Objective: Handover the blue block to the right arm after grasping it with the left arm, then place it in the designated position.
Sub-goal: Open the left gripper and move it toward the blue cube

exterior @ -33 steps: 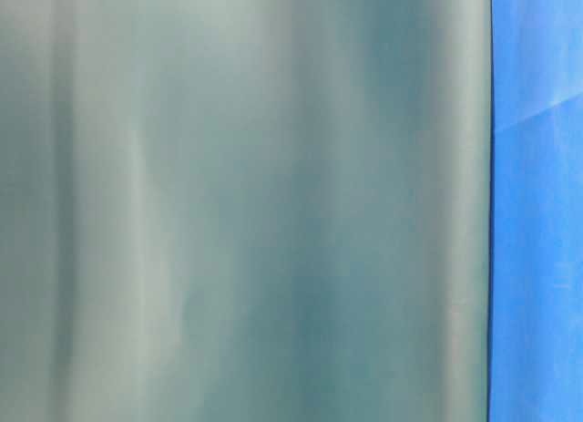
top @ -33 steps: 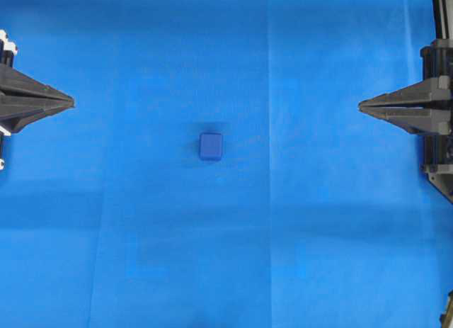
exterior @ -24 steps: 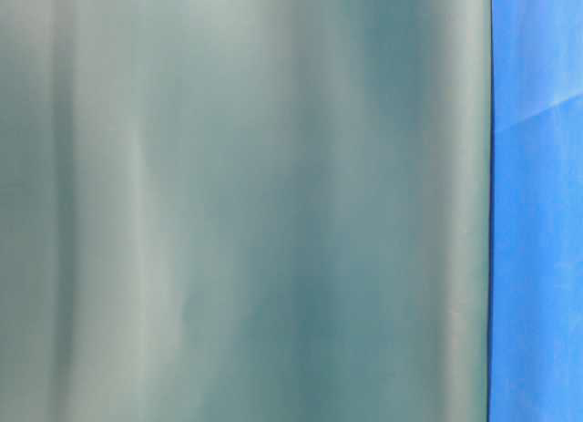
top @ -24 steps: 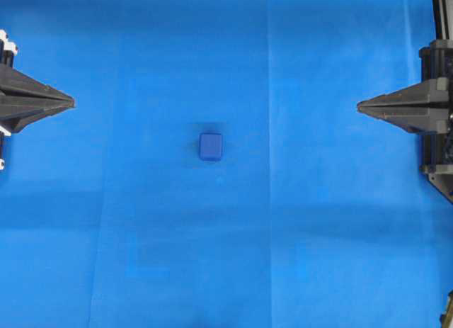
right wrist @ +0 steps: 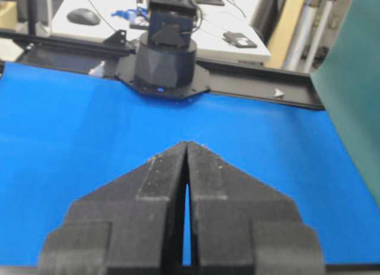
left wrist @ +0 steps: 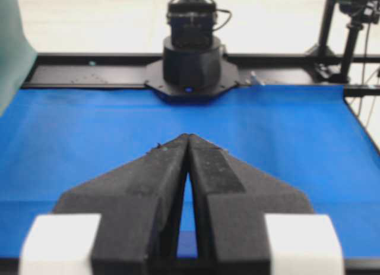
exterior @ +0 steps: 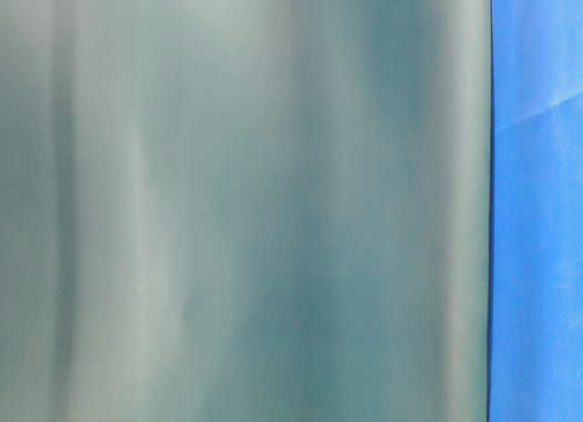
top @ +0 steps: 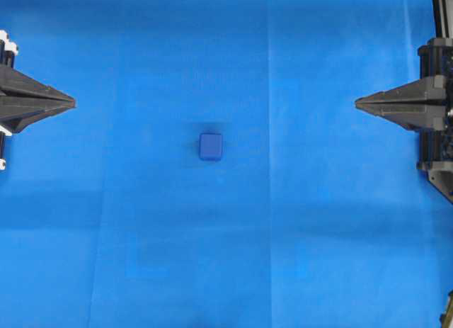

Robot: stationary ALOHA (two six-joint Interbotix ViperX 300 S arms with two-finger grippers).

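Note:
The blue block lies on the blue cloth near the middle of the overhead view, untouched. My left gripper points inward from the left edge, shut with its tips together and nothing between them; the left wrist view shows the same shut gripper with white blocks at the finger bases. Far to the right, my right gripper is also shut and empty, its black fingers meeting at the tip. Both grippers stand well apart from the block. Neither wrist view shows the block clearly.
Blue cloth covers the table. The table-level view is almost filled by a grey-green sheet, with a strip of blue cloth at the right. Each wrist view shows the opposite arm's black base on a black rail.
The right gripper has barely moved in the overhead view. The left gripper and the block have not moved.

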